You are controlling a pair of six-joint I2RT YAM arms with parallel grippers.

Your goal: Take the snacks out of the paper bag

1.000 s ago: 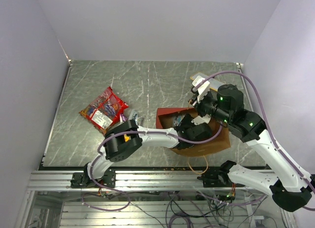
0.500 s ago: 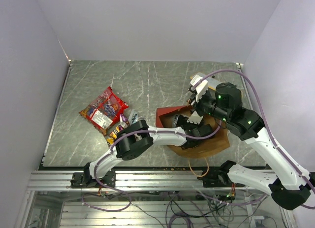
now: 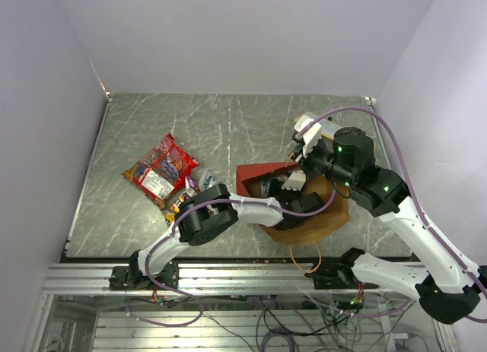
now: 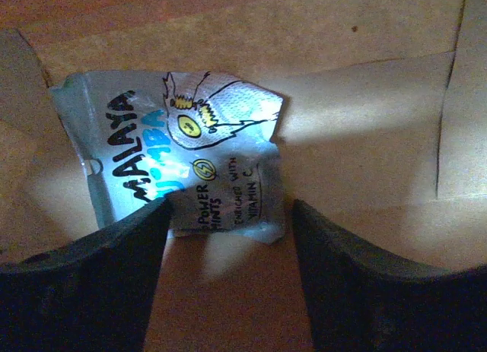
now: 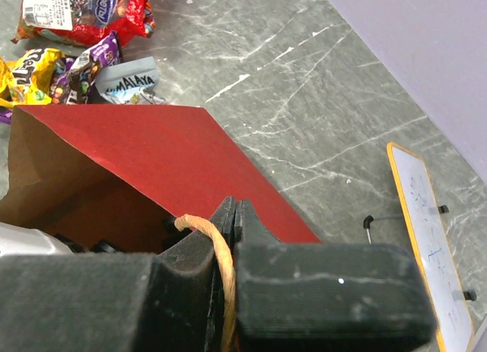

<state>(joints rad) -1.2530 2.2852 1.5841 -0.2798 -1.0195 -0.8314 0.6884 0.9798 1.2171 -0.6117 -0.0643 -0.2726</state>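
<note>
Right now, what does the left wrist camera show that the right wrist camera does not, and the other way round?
Only the left wrist: one silver-blue mint packet lying inside the paper bag, at the tips of the open left hand.
Only the right wrist: the shut right hand pinching the bag's loop handle, the red side panel, the red chip bag, a yellow packet, a purple packet and a grey-blue packet out on the table, and a white board.
Both: the bag's brown inside.

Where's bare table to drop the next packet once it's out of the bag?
Bare: the far stretch of the table between the red chip bag and the white board; also the near-left corner beside the chip bag. Crowded: small packets between chip bag and paper bag.
</note>
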